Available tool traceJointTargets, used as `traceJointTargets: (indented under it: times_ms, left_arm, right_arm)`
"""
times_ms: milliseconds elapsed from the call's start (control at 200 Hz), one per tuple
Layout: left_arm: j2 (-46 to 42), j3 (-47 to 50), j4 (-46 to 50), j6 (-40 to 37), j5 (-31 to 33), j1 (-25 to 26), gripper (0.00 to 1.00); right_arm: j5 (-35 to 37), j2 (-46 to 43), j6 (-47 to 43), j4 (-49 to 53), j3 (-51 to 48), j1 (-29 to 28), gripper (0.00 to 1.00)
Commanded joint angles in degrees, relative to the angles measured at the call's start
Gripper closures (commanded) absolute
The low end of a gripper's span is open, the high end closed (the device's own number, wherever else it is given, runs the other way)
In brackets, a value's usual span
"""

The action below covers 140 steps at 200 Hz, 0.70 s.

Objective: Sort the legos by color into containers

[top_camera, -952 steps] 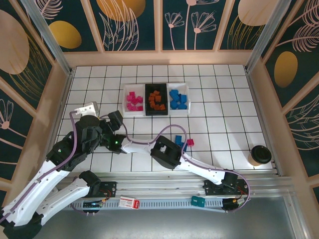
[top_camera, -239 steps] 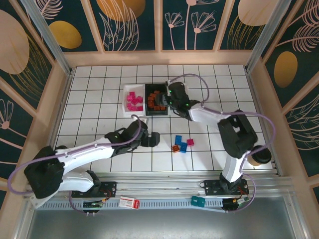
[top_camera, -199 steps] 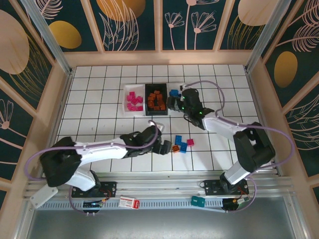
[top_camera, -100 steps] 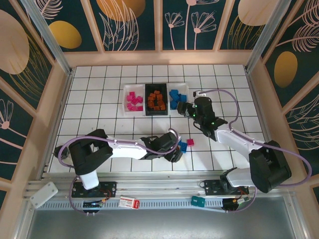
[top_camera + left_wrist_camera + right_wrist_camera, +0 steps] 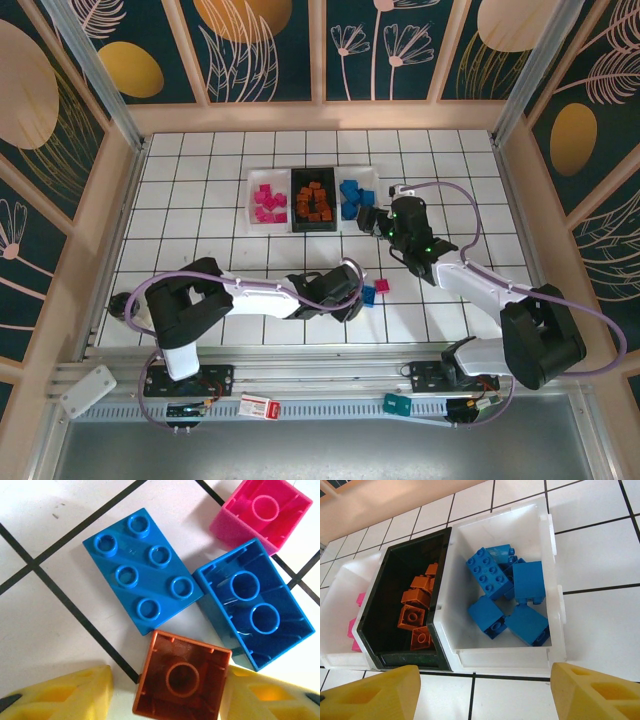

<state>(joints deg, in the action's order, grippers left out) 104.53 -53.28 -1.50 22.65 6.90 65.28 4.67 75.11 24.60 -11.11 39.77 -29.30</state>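
Note:
An orange lego [image 5: 180, 677] lies studs-down on the floor between the yellow fingers [image 5: 60, 692] of my left gripper [image 5: 167, 695]. The right finger touches it; a gap shows on the left. Close by lie a studded blue lego [image 5: 142, 570], an upturned blue one [image 5: 252, 605] and a magenta one [image 5: 262, 510]. From above, my left gripper [image 5: 350, 300] hides the orange brick. My right gripper [image 5: 480, 690] hovers open and empty just before the containers: a white tray [image 5: 505, 655] of blue legos [image 5: 490, 575], a black tray [image 5: 370, 647] of orange ones [image 5: 415, 607], and a white tray [image 5: 252, 205] of pink ones.
The three trays stand in a row at the back middle of the tiled floor [image 5: 180, 200]. Wooden walls ring the floor. My right arm [image 5: 470, 285] stretches across the right half, my left arm [image 5: 250, 295] across the front.
My left gripper reached right to the loose bricks, came down over the orange one, and its jaws narrowed around it. My right gripper drew back from the black tray to the blue tray's front.

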Motion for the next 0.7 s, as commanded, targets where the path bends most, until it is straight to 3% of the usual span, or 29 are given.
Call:
traceJointTargets:
  times_ms: [0,90,245,495,696]
  left_arm:
    - [3.04,-1.75,-4.54,-1.81,-1.36,0.07,0.40]
    - [3.76,-2.10,-5.17,-2.27,-1.17,0.11,0.36]
    - [3.89,-2.14,-4.78,-2.66,-0.89,0.11,0.54]
    - [-5.20,3.96,-5.96,-0.03,3.29,-0.27,0.69]
    - [-13.74,2.84,-6.39,3.13,3.91,-8.34,0.71]
  right_arm:
    - [0.78,-1.38,0.94,0.14,-0.92,0.36,0.30]
    - [0.71,-1.38,0.89,0.32,-1.12,0.34,0.30]
    - [1.21,-2.15,0.88,0.99,-1.36,0.38,0.30]
    - [1.53,-4.93,0.88,2.31,-2.05,0.38,0.30]
    - [1.15,-6.61,2.41,3.12,-4.11,0.31,0.30]
